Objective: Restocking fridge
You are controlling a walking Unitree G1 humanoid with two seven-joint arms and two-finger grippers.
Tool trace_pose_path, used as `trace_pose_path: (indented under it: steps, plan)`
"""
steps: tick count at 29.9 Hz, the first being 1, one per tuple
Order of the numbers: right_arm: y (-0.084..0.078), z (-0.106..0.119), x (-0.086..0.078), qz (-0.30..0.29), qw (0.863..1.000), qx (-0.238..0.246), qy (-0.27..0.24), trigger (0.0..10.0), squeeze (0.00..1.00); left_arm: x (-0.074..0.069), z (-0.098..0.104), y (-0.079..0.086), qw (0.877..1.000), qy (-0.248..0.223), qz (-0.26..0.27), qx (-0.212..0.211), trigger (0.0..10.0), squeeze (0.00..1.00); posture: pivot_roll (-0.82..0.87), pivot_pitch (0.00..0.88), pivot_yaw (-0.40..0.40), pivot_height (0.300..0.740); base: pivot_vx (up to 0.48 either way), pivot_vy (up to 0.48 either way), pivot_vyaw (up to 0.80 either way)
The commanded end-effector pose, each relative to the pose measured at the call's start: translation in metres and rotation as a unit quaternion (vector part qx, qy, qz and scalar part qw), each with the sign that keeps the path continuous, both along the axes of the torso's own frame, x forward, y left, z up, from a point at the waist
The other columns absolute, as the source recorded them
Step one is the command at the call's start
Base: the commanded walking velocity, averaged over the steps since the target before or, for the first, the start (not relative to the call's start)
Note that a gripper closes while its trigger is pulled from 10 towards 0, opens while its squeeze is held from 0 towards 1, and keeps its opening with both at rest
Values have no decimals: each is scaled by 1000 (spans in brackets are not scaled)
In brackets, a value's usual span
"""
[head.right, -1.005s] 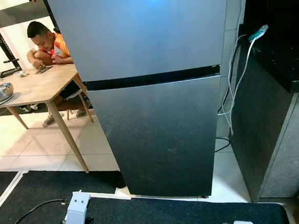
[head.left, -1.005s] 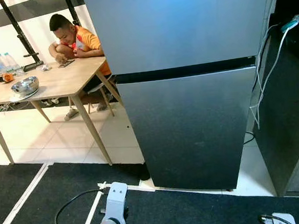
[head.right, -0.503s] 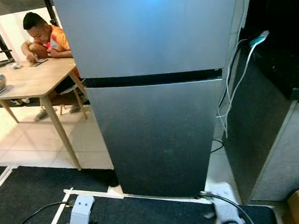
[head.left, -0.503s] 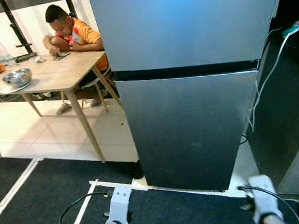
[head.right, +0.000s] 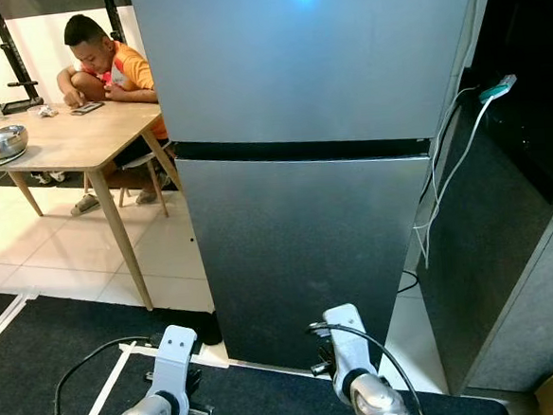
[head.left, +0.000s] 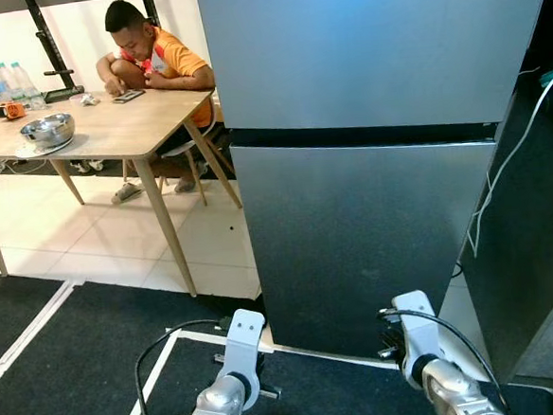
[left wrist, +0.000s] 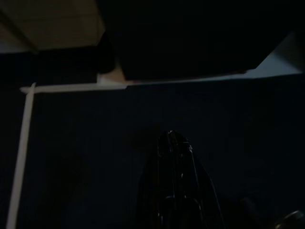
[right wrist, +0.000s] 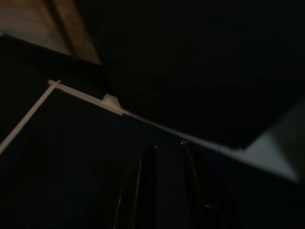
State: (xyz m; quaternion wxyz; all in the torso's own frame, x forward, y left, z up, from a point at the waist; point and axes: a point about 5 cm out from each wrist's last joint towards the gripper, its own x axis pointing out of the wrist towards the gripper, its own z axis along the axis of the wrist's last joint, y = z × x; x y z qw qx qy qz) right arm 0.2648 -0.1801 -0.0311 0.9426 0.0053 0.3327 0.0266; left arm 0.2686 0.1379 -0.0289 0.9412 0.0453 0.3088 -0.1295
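The right gripper [right wrist: 167, 191] hangs low with its fingers a little apart, holding nothing; the left gripper [left wrist: 175, 191] looks pressed together, though it is dark. The fridge [head.left: 373, 229] stands tall straight ahead, doors closed, nearer the right arm

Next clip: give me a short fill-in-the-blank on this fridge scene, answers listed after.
1. Both doors of the grey fridge are ____.
2. On the wooden table sits a metal ____.
3. A person sits at the table's ____ end, seen from the robot.
4. In its wrist view, the right hand shows its two fingers ____.

Answers: shut; bowl; far; apart
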Motion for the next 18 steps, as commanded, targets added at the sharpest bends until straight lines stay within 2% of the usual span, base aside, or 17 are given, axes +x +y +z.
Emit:
trace_pose_path:
  steps: [1,2,5,8,13,18]
  plan:
    - [-23,-9,-15,-63,998,-6,29,10000,0,-9,-7,12,1000,19,9,15,10000,0,-178,0,77,740,0,0,0]
    - [-23,-9,-15,-63,998,-6,29,10000,0,-9,-7,12,1000,19,9,15,10000,0,-178,0,77,740,0,0,0]
    - [-40,-12,-24,-85,995,-20,44,10000,0,-10,-8,18,1000,20,12,14,10000,0,-187,0,98,740,0,0,0]
    - [-43,-10,-22,-97,995,-14,36,10000,0,-10,-8,21,999,22,20,10,10000,0,-207,0,109,740,0,0,0]
    - [-37,-7,-16,-92,995,-8,23,10000,0,-8,-6,24,999,23,25,13,10000,0,-222,0,112,740,0,0,0]
    - [-25,-7,-12,-41,999,-22,25,10000,0,-1,0,25,1000,9,15,10,10000,0,-199,0,94,740,0,0,0]
